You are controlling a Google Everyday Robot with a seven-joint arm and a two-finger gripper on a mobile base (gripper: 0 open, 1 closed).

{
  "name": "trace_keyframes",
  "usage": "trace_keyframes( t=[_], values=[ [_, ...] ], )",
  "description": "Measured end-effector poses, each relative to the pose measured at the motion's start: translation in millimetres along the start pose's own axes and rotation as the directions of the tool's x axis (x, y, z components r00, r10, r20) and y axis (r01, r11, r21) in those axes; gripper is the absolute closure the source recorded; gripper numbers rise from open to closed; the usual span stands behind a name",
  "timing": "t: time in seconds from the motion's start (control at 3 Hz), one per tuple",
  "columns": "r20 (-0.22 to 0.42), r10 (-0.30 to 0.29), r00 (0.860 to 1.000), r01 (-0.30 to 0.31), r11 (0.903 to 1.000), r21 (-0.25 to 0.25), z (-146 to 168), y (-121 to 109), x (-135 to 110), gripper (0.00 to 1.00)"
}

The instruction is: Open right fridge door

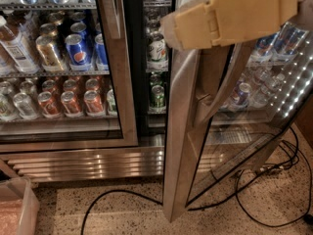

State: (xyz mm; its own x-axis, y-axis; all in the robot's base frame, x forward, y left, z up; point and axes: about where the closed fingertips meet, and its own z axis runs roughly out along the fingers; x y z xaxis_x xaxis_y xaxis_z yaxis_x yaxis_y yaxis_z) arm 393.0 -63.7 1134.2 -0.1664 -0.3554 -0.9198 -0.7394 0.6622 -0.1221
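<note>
Door-swinging is the step in hand, and it looks well along: the right fridge door (182, 146) stands swung out from the cabinet, its steel edge turned toward the camera and its glass angled away to the right. Its long handle (221, 89) runs down the frame's outer face. The hand (222, 16), a tan block, sits at the top of the view, in front of the door's upper part and above the handle. Whether it grips anything, or how wide it is, I cannot tell. To finish well, I judge the pull should follow the door's arc round its hinge on the right, not a straight line, and stay slow so the glass panel does not jolt.

Around it, from the left: a pale plastic bin (19, 204) sits on the speckled floor at the bottom corner. Above it, the closed left door (122, 82) shows a blue Pepsi can (78, 50) and rows of orange cans. A black cable (115, 197) loops over the floor to the open door's foot. Green cans (157, 94) stand on the exposed shelves. More cables (274, 180) lie under the door's likely sweep, where the door or base may snag them. A lit LED strip (293, 82) runs at the far right.
</note>
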Motion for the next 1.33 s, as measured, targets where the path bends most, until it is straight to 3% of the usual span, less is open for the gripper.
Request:
trace_keyframes(
  t=[1.33],
  values=[
    [0.0,0.0,1.0,0.0,1.0,0.0,0.0,0.0,0.0,0.0]
  ],
)
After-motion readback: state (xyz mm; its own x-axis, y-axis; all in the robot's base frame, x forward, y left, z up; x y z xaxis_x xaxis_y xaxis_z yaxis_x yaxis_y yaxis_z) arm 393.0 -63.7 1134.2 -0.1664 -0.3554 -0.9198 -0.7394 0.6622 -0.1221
